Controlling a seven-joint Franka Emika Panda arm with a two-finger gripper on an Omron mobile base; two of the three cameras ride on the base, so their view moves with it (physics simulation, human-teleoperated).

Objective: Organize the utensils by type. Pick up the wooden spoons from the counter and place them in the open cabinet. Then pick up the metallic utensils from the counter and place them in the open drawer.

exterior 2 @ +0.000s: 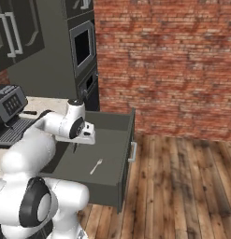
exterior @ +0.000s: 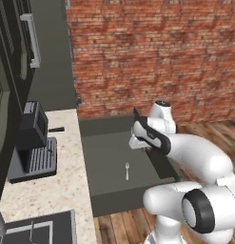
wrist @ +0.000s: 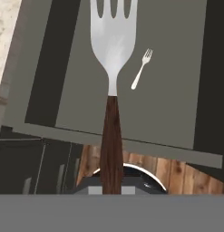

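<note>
My end effector is pinched narrow on a dark-handled fork, tines pointing down over the open drawer. A small silver fork already lies on the drawer floor, nearer the front. If I let go this high, my fork could bounce, strike the other one or skip over the side wall.

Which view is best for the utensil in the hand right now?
Hand view: the held fork, silver tines and dark brown handle, runs up the middle above the open drawer. In the right base view it is just a dark sliver under the hand. In the left base view I can't make it out.
</note>
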